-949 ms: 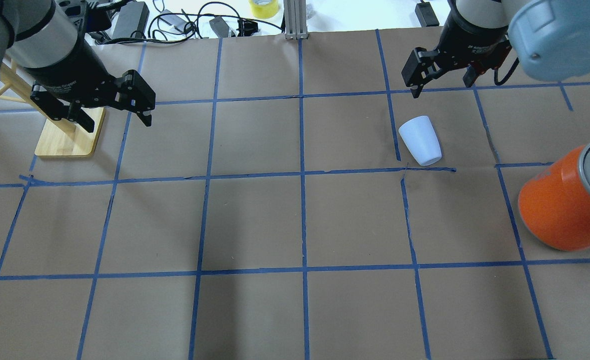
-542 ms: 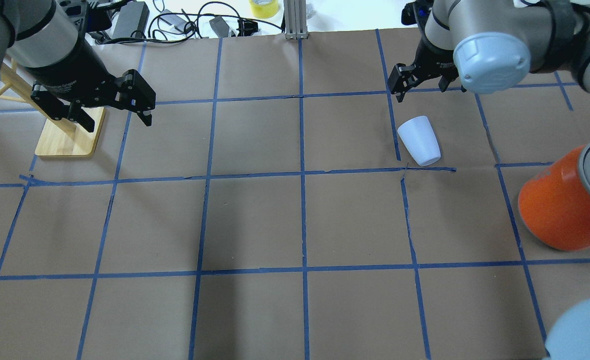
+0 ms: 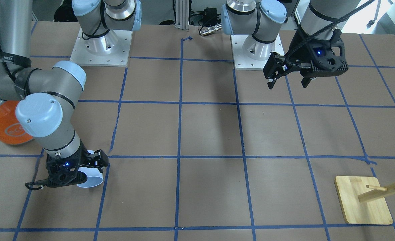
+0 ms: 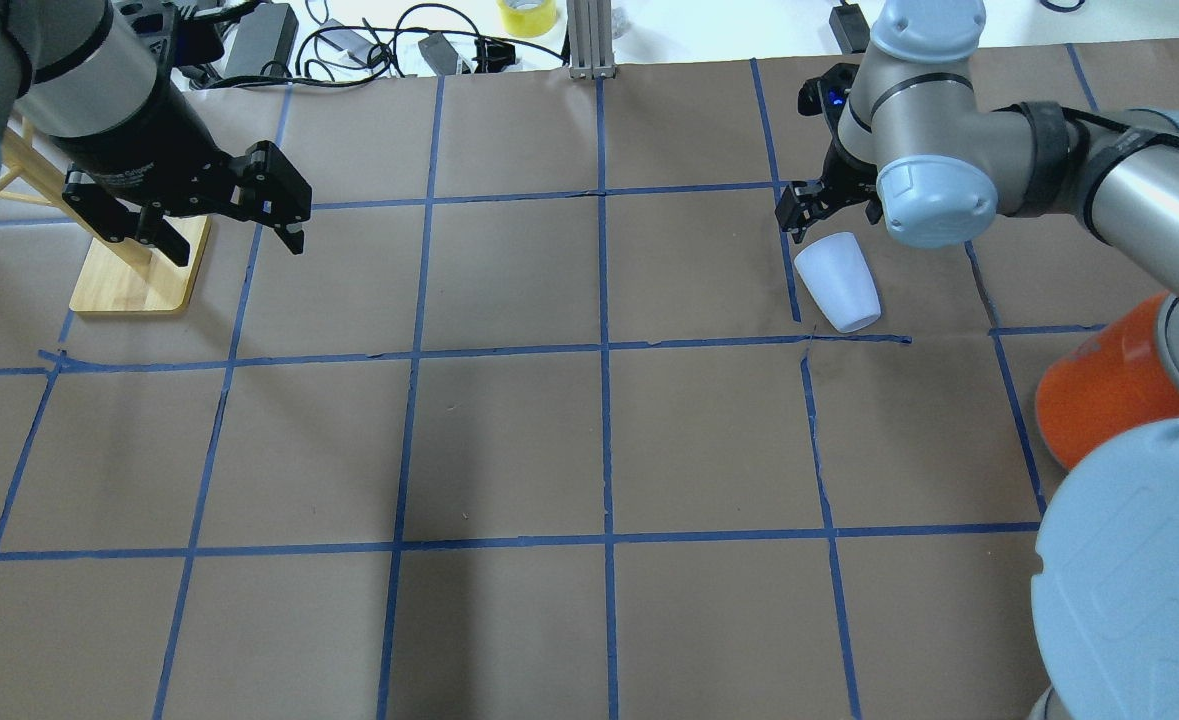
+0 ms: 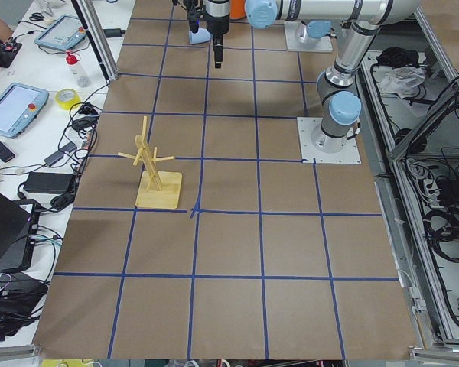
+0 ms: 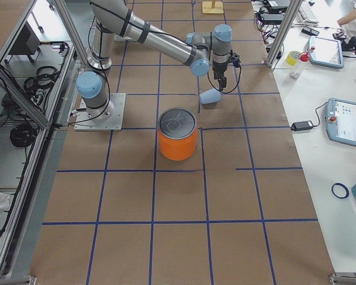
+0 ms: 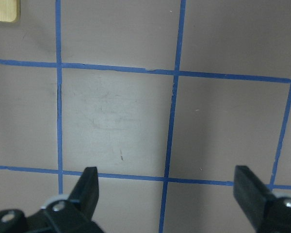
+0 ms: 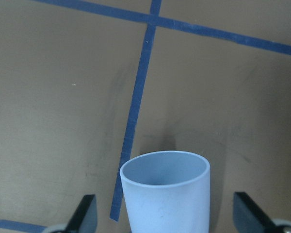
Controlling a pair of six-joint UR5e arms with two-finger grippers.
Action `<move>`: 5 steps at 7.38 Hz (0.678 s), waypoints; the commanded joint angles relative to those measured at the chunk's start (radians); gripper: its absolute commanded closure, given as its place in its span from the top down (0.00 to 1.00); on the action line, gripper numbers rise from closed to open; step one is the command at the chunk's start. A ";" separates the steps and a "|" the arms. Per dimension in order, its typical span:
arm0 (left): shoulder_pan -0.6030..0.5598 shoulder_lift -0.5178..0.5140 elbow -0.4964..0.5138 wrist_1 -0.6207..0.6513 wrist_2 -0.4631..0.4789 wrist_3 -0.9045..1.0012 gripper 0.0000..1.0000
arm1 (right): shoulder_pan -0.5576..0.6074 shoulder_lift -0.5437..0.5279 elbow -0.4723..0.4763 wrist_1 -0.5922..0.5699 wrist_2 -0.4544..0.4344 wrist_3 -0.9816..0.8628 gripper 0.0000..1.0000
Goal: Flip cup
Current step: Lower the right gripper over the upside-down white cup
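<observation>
- The cup (image 4: 838, 282) lies on its side on the brown tabletop (image 4: 509, 440), right of centre in the overhead view, with its wide mouth pointing to 11 o'clock.
- The right claw (image 8: 166, 216) is spread wide just at the cup's 11 o'clock. Its wrist view shows a finger on either side of the cup with a gap on each, gripping nothing.
- The left claw (image 7: 169, 189) hangs wide open and empty, well off at the cup's 9 o'clock.
- An orange can (image 4: 1099, 400) stands at the cup's 4 o'clock.
</observation>
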 commanded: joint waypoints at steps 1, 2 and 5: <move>0.000 0.000 0.000 0.000 0.000 0.000 1.00 | -0.016 0.024 0.027 -0.005 0.011 -0.003 1.00; 0.000 0.000 0.000 0.000 0.000 0.000 1.00 | -0.021 0.047 0.027 -0.003 0.006 -0.007 1.00; 0.000 0.000 0.000 0.000 0.000 0.000 1.00 | -0.021 0.069 0.025 -0.008 0.013 -0.007 1.00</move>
